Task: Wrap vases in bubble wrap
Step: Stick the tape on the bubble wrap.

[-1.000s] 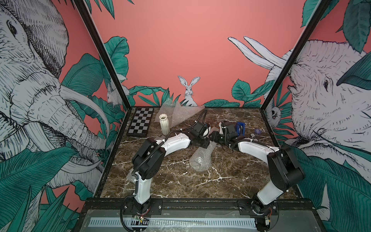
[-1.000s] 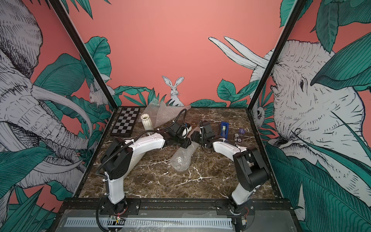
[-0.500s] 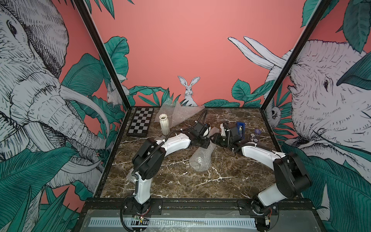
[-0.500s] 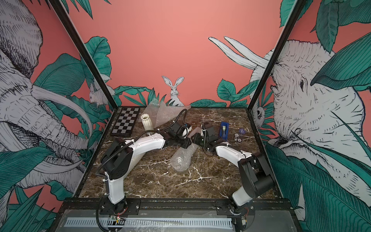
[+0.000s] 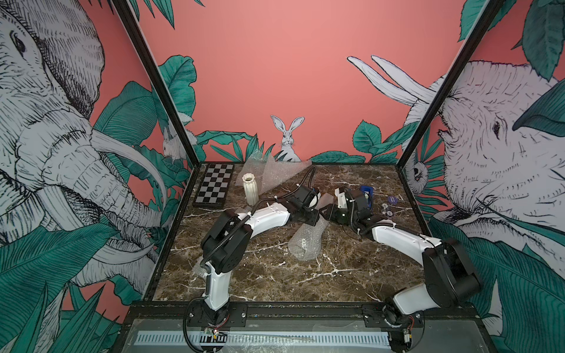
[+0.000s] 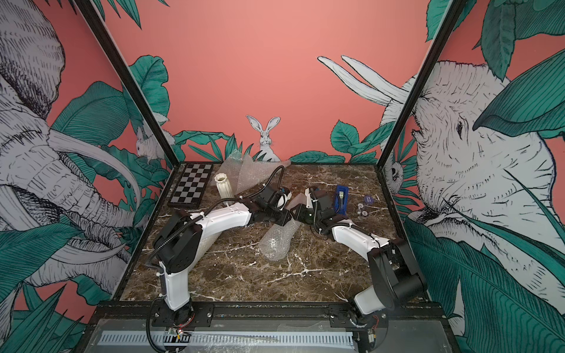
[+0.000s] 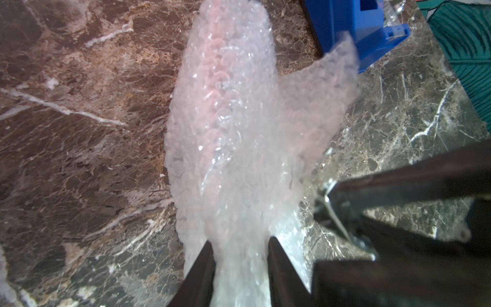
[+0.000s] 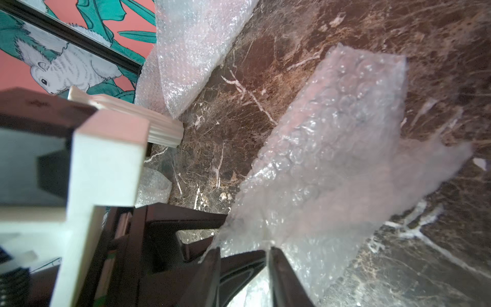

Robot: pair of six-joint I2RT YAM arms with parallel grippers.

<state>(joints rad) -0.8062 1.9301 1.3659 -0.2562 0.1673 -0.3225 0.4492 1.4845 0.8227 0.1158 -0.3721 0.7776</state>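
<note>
A rolled bundle of bubble wrap (image 5: 307, 241) (image 6: 275, 241) lies mid-table; what is inside does not show. My left gripper (image 7: 240, 242) is shut on one bunched end of that bundle (image 7: 225, 119). From the opposite side, my right gripper (image 8: 243, 249) meets the same end. Its jaws stand apart, and the edge of a loose flap (image 8: 332, 159) lies at their tips. In both top views the two grippers (image 5: 312, 218) (image 5: 325, 211) nearly touch. A white fluted vase (image 5: 250, 189) (image 8: 159, 127) stands upright at the back left.
Loose bubble wrap sheets (image 5: 275, 172) (image 8: 191, 47) lean on the back wall behind the vase. A chequered board (image 5: 214, 186) lies at the back left. A blue tape dispenser (image 5: 367, 192) (image 7: 353, 24) and small round pieces (image 5: 388, 206) sit just behind the right gripper.
The right arm's elbow has swung outward and its gripper has closed in on the bundle's end, with its jaws narrowing. The left gripper and the bundle have stayed put.
</note>
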